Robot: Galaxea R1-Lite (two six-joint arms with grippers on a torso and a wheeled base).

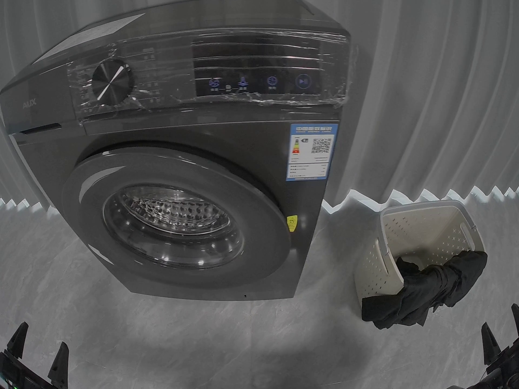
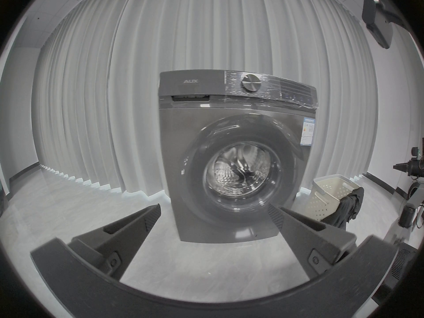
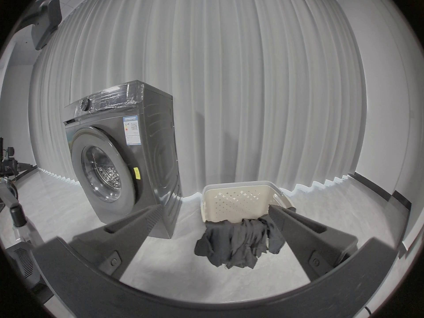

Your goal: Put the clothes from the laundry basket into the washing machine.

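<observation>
The dark grey washing machine (image 1: 178,152) stands on the floor with its round glass door (image 1: 173,225) shut. To its right sits a white perforated laundry basket (image 1: 432,228). A black garment (image 1: 427,293) hangs over the basket's front rim and reaches down to the floor. My left gripper (image 1: 42,341) is low in front of the machine, open and holding nothing. My right gripper (image 1: 501,325) is low beside the basket, also open with nothing in it. The left wrist view faces the machine door (image 2: 240,173) between spread fingers (image 2: 132,226). The right wrist view faces the basket (image 3: 238,197) and the garment (image 3: 238,241).
White pleated curtains (image 1: 432,82) hang behind the machine and basket. Smooth grey floor (image 1: 216,336) lies open between me and the machine. Dark stand equipment (image 2: 413,168) is off to the side of the room.
</observation>
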